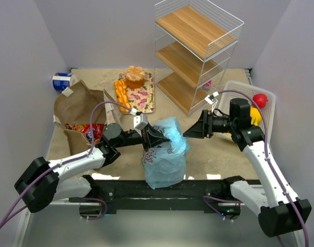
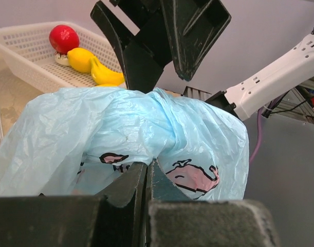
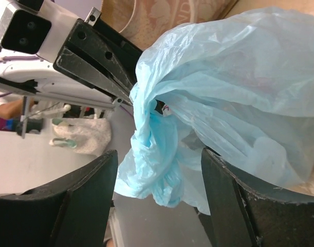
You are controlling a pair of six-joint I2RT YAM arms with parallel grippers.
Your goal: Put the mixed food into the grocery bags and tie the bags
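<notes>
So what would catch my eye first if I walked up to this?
Front and centre, the crinkly light-blue plastic bag, with two black claws meeting at its top: the left gripper is pinched shut on the plastic, while the right gripper stands open around its twisted neck. Next, the tall wire shelf with wooden boards at the back right, and the brown paper bag lying at the left.

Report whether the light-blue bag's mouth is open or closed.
Closed: the light-blue bag is gathered into a twisted bunch, pinched by the left tool; right tool open.
</notes>
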